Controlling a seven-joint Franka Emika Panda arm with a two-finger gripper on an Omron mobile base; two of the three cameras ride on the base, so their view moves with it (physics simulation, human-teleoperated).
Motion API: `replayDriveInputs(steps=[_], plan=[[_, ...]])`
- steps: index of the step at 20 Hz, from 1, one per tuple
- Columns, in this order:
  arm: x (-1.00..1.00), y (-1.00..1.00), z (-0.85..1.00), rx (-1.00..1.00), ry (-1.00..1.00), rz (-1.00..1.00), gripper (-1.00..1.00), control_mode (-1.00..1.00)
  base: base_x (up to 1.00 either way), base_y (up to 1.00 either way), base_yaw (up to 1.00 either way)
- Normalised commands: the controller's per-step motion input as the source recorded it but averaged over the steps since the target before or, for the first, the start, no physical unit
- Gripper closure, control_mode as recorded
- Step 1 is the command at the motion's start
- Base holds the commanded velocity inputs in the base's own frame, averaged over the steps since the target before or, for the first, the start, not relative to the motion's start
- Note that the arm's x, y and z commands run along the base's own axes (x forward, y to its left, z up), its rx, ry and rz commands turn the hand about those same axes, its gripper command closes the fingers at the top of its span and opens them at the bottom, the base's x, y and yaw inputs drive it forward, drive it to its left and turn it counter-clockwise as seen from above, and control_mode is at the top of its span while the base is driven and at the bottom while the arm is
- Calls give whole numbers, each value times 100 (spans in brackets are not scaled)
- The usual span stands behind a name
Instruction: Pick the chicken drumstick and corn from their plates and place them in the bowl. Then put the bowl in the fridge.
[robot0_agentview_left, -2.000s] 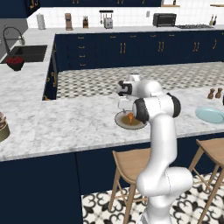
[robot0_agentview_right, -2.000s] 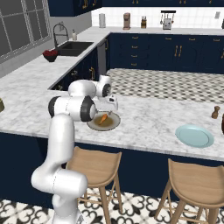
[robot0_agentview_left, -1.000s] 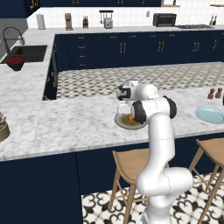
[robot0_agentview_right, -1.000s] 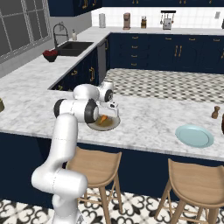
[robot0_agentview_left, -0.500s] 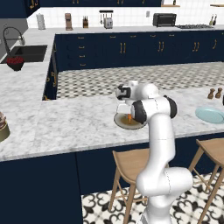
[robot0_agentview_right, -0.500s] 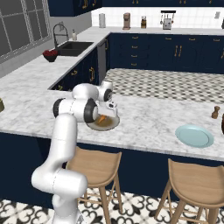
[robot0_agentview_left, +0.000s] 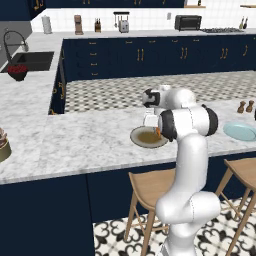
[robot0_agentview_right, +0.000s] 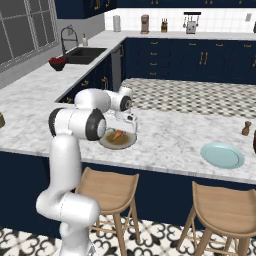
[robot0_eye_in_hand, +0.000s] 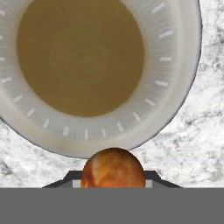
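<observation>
My gripper (robot0_eye_in_hand: 113, 183) hangs just over the brownish-grey plate (robot0_eye_in_hand: 26, 127) and is shut on the chicken drumstick (robot0_eye_in_hand: 113, 168), an orange-brown lump between the dark fingertips. From the base views the drumstick (robot0_agentview_right: 116, 134) shows under the white hand, above the same plate (robot0_agentview_left: 140, 141) near the counter's front edge. The light blue plate (robot0_agentview_right: 222, 155) lies further right on the counter (robot0_agentview_left: 75, 145) and looks bare. The corn and the fridge are out of view. A brown round vessel (robot0_agentview_left: 2, 146) is cut off at the left edge; I cannot tell whether it is the bowl.
Two wooden stools (robot0_agentview_right: 107, 192) stand under the counter's front edge. Salt and pepper mills (robot0_agentview_left: 245, 106) sit behind the blue plate. A sink (robot0_agentview_left: 30, 60) with a black bowl of red fruit (robot0_agentview_left: 18, 73) lies at the far left.
The jaws have closed on the drumstick over the brownish-grey plate. The arm has since lifted the drumstick and moved it right, towards the plate's edge.
</observation>
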Motion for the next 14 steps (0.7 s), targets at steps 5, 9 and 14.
replayDriveInputs(steps=[5,9,14], plan=[[-99,1,61,0,-9,0,100,-100,0,0,0],[-83,0,67,0,0,-1,100,-100,0,0,0],[-83,0,70,0,0,-1,100,-100,0,0,0]])
